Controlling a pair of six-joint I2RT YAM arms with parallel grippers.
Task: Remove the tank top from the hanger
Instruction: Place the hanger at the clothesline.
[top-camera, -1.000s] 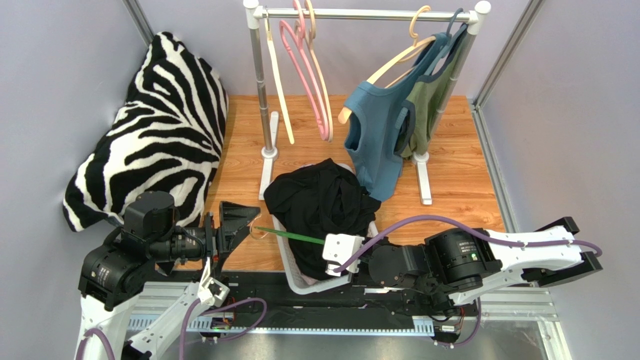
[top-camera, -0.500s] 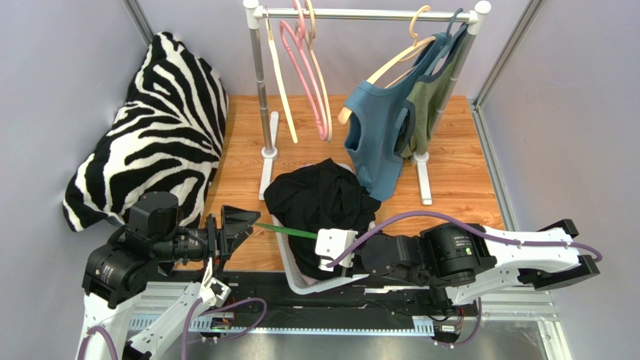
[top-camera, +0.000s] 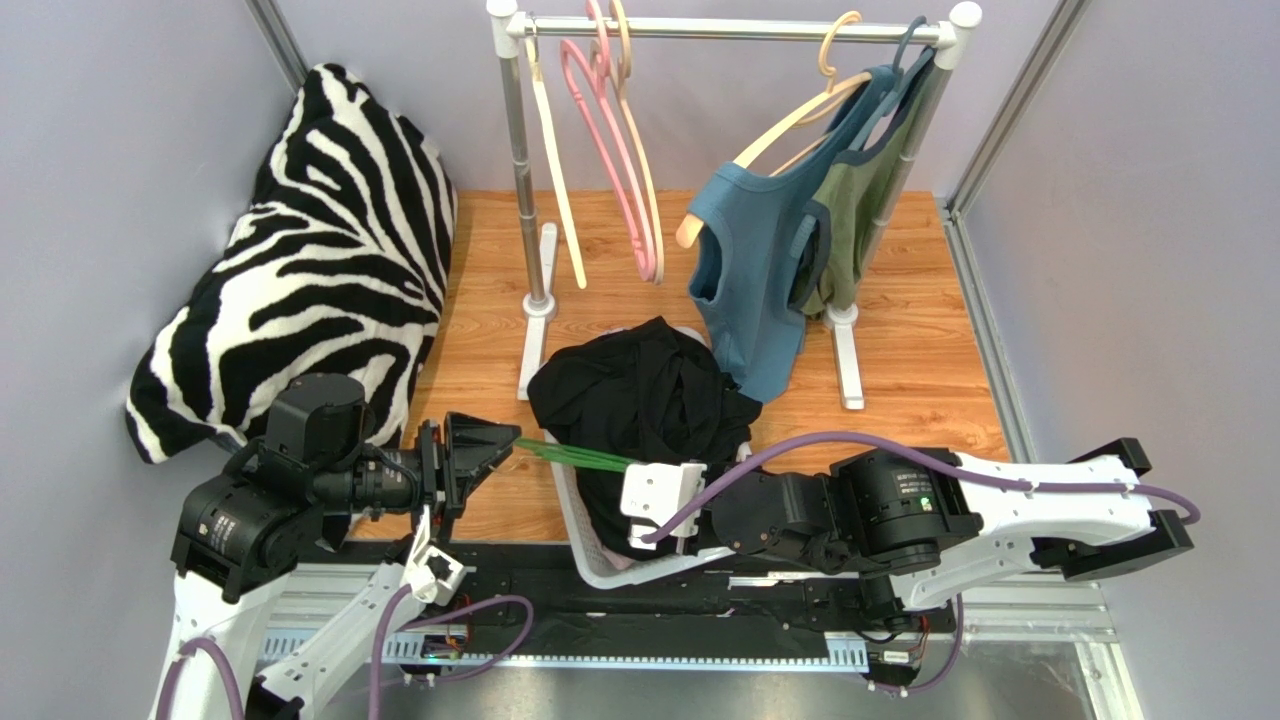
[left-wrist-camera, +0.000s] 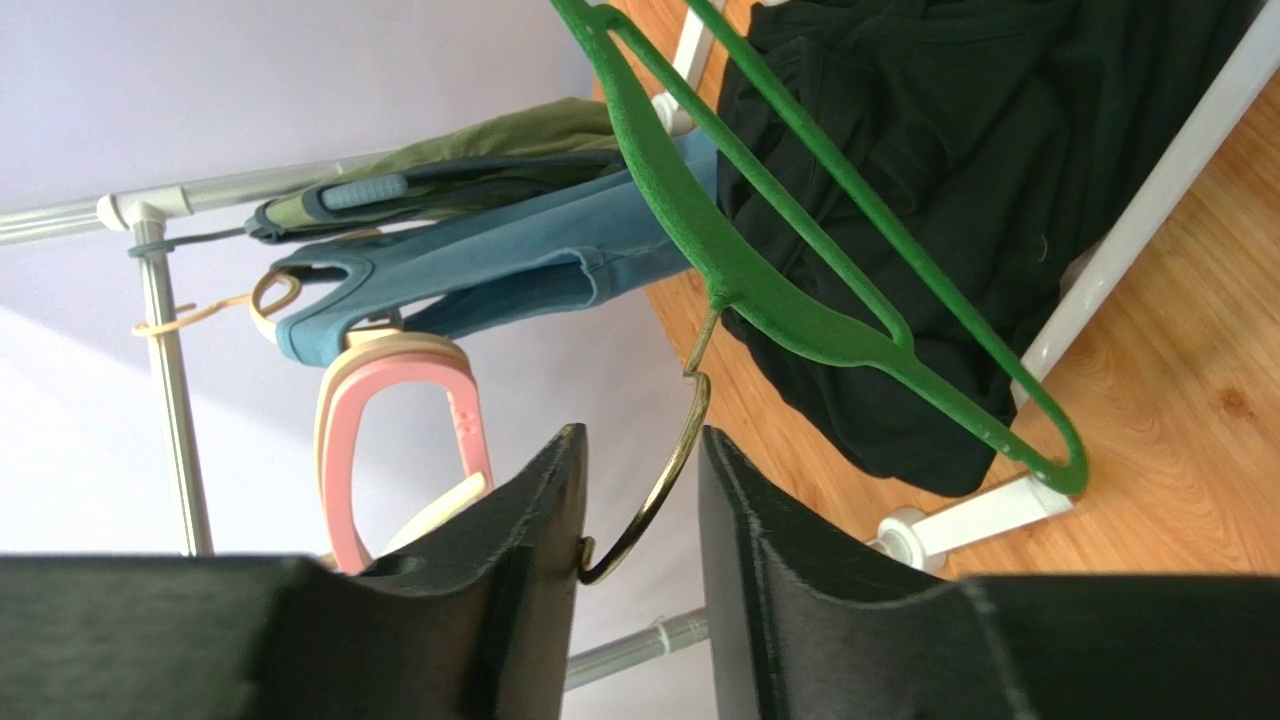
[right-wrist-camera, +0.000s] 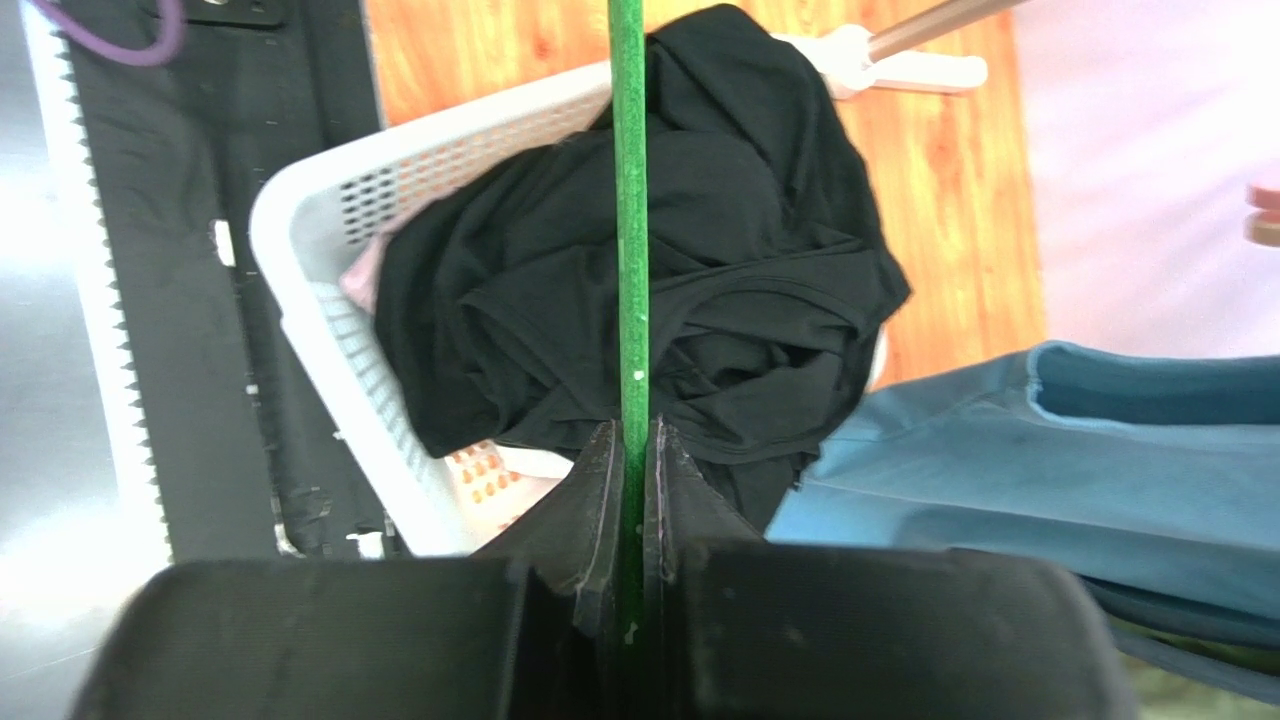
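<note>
A bare green hanger (top-camera: 579, 456) hangs in the air between my two grippers. My right gripper (top-camera: 637, 474) is shut on its straight bar (right-wrist-camera: 631, 225). My left gripper (top-camera: 504, 447) has its fingers narrowly apart around the hanger's brass hook (left-wrist-camera: 661, 480), which touches both fingers. The black tank top (top-camera: 646, 398) lies crumpled in the white basket (top-camera: 579, 528), off the hanger and under it. It also shows in the left wrist view (left-wrist-camera: 932, 150) and the right wrist view (right-wrist-camera: 721, 270).
A clothes rack (top-camera: 721, 27) at the back holds empty cream and pink hangers (top-camera: 631, 180), a blue tank top (top-camera: 751, 270) and a green one (top-camera: 857, 195) on hangers. A zebra-print pillow (top-camera: 301, 255) lies at the left. The rack's white feet (top-camera: 849, 360) stand on the wooden table.
My right gripper has hardly moved with the green hanger. The hanger's hook now sits between the left gripper's fingers, and the left wrist has hardly moved.
</note>
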